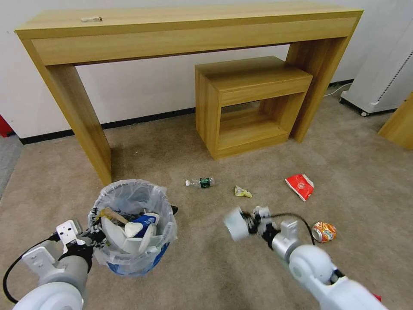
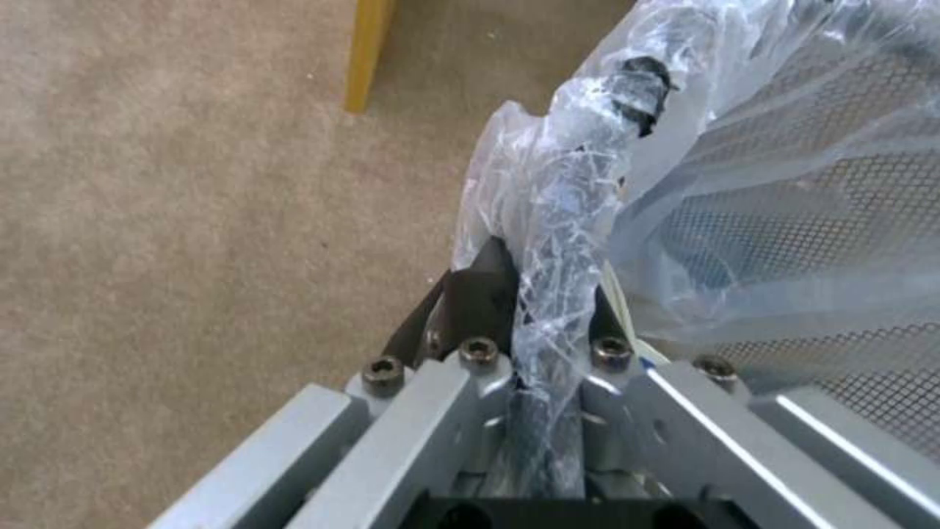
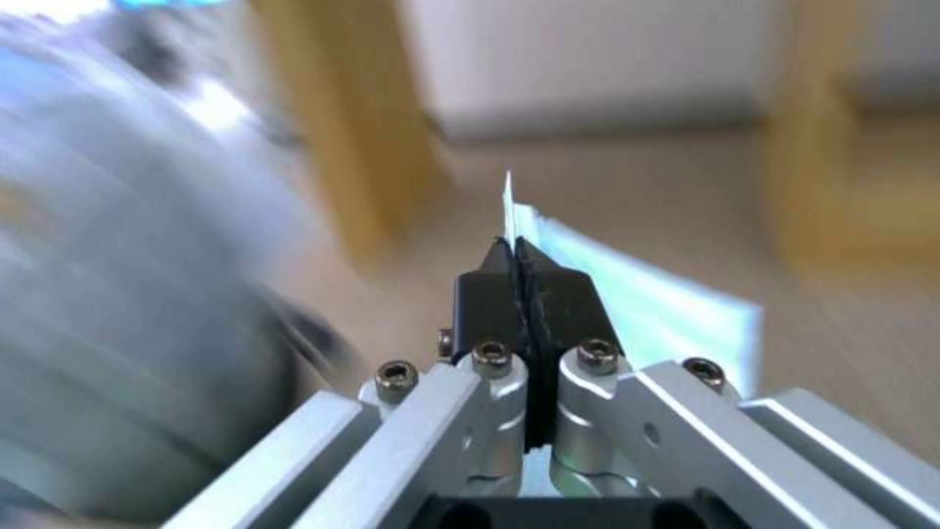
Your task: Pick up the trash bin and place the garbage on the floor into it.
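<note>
The right claw [image 3: 516,253] is clenched on a thin pale-blue mask [image 3: 675,316]; its two dark fingertips [image 3: 490,294] press flat together with the mask's edge caught between them, and the sheet fans out past them to one side. In the head view this claw [image 1: 246,224] hangs low over the beige carpet [image 1: 206,267], with the mask [image 1: 235,229] showing as a blurred pale patch at its tip. The blue bin [image 1: 133,228] stands well off to this claw's left, apart from it. Just beyond the claw lies a small yellow wrapper [image 1: 242,192], and a little farther out a green-labelled bottle [image 1: 201,183] on its side. To the claw's right an orange can [image 1: 323,231] lies near the wrist, and a red wrapper [image 1: 300,186] lies farther out on that side.

The left claw [image 2: 534,294] is clamped on the bin's rim, with the crinkled clear bag liner [image 2: 568,191] bunched between its fingers. In the head view that claw [image 1: 92,236] sits at the bin's left edge. Inside the bin are white slippers [image 1: 124,234], a blue-and-white cup [image 1: 146,220] and a wooden stick [image 1: 112,214].

Beyond all this, a long wooden table [image 1: 185,30] stands against the wall, with a smaller wooden shelf unit [image 1: 249,103] under its right end.
</note>
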Available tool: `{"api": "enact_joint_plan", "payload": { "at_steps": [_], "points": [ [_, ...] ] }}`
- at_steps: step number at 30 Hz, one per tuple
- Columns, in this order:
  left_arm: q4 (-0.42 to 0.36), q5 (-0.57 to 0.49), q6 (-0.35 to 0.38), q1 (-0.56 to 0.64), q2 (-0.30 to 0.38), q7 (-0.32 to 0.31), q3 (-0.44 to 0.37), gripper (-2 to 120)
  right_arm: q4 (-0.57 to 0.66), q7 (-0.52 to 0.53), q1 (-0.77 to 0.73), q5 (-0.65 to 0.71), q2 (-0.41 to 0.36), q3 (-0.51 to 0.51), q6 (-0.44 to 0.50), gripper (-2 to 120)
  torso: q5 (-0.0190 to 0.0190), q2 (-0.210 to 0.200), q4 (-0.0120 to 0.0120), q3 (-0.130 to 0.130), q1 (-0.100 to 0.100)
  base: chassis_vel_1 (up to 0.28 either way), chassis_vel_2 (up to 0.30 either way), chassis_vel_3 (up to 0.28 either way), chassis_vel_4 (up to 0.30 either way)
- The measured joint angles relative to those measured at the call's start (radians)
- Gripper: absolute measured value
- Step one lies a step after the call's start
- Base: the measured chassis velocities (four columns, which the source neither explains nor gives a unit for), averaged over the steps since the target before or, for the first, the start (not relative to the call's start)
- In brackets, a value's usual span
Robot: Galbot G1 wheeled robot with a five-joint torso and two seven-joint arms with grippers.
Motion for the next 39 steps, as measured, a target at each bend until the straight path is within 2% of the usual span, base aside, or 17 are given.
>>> {"api": "enact_joint_plan", "payload": {
  "at_steps": [1, 4, 5, 8, 10, 13, 14, 16, 18, 19, 20, 22, 27, 34, 39],
  "points": [
    [0.000, 0.000, 0.000, 0.000, 0.000, 0.000, 0.000, 1, 0.000, 0.000, 0.000, 0.000, 0.000, 0.000, 0.000, 0, 0.0000, 0.000, 0.0000, 0.000, 0.000, 0.000, 0.000, 0.000, 0.000],
    [0.001, 0.008, 0.000, 0.000, -0.005, 0.000, 0.015, 1, -0.004, -0.254, 0.054, 0.134, -0.003, -0.015, 0.126, 0, 0.0000, 0.000, 0.0000, 0.000, 0.000, 0.000, 0.000, 0.000, 0.000],
    [0.001, 0.008, 0.000, 0.000, -0.005, 0.000, 0.015, 1, -0.004, -0.254, 0.054, 0.134, -0.003, -0.015, 0.126, 0, 0.0000, 0.000, 0.0000, 0.000, 0.000, 0.000, 0.000, 0.000, 0.000],
    [0.002, 0.018, 0.000, 0.004, -0.011, 0.001, 0.034, 1, -0.034, -0.384, 0.127, 0.248, 0.010, -0.074, 0.179, 0, 0.0000, 0.000, 0.0000, 0.000, 0.000, 0.000, 0.000, 0.000, 0.000],
    [0.002, 0.019, 0.000, 0.004, -0.012, 0.001, 0.036, 1, -0.037, -0.389, 0.134, 0.255, 0.012, -0.082, 0.182, 0, 0.0000, 0.000, -0.0001, 0.000, 0.000, 0.000, 0.000, 0.000, 0.000],
    [-0.006, 0.025, 0.001, 0.007, -0.016, 0.006, 0.052, 1, -0.087, -0.392, 0.233, 0.315, 0.045, -0.190, 0.204, 0, 0.0001, 0.000, 0.0000, 0.000, 0.000, 0.000, 0.000, 0.000, 0.000],
    [-0.006, 0.025, 0.001, 0.007, -0.016, 0.006, 0.052, 1, -0.087, -0.392, 0.233, 0.315, 0.045, -0.190, 0.204, 0, 0.0001, 0.000, 0.0000, 0.000, 0.000, 0.000, 0.000, 0.000, 0.000],
    [-0.012, 0.023, 0.002, 0.005, -0.013, 0.007, 0.048, 1, -0.144, -0.366, 0.355, 0.346, 0.082, -0.301, 0.202, 0, 0.0001, 0.000, -0.0002, 0.000, 0.000, 0.000, 0.000, 0.000, 0.000],
    [-0.013, 0.022, 0.002, 0.005, -0.012, 0.007, 0.047, 1, -0.153, -0.362, 0.377, 0.348, 0.089, -0.317, 0.201, 0, 0.0000, 0.000, -0.0002, 0.000, 0.000, 0.000, 0.000, 0.000, 0.000],
    [-0.015, 0.020, 0.003, 0.003, -0.010, 0.007, 0.043, 1, -0.197, -0.343, 0.469, 0.353, 0.125, -0.385, 0.196, 0, -0.0005, 0.000, 0.0003, 0.000, 0.000, 0.000, 0.000, 0.000, 0.000],
    [-0.015, 0.020, 0.003, 0.003, -0.010, 0.007, 0.043, 1, -0.197, -0.343, 0.469, 0.353, 0.125, -0.385, 0.196, 0, -0.0005, 0.000, 0.0003, 0.000, 0.000, 0.000, 0.000, 0.000, 0.000],
    [-0.022, 0.011, 0.005, 0.004, -0.005, 0.007, 0.035, 1, -0.268, -0.315, 0.561, 0.356, 0.189, -0.470, 0.187, 0, -0.0003, 0.000, 0.0003, 0.000, 0.000, 0.000, 0.000, 0.000, 0.000],
    [-0.028, -0.005, 0.007, -0.001, 0.007, 0.007, 0.013, 1, -0.338, -0.307, 0.612, 0.350, 0.250, -0.539, 0.178, 0, -0.0001, 0.000, 0.0003, 0.000, 0.000, 0.000, 0.000, 0.000, 0.000],
    [-0.023, -0.015, 0.008, -0.012, 0.013, 0.007, 0.005, 1, -0.364, -0.289, 0.602, 0.320, 0.250, -0.562, 0.177, 0, 0.0000, 0.000, 0.0000, 0.000, 0.000, 0.000, 0.000, 0.000, 0.000],
    [-0.023, -0.014, 0.011, -0.016, 0.010, 0.007, 0.013, 1, -0.367, -0.280, 0.578, 0.303, 0.230, -0.555, 0.180, 17, 0.0001, 0.000, -0.0001, 0.000, 0.000, 0.000, 0.000, 0.000, 0.000]
  ]
}}
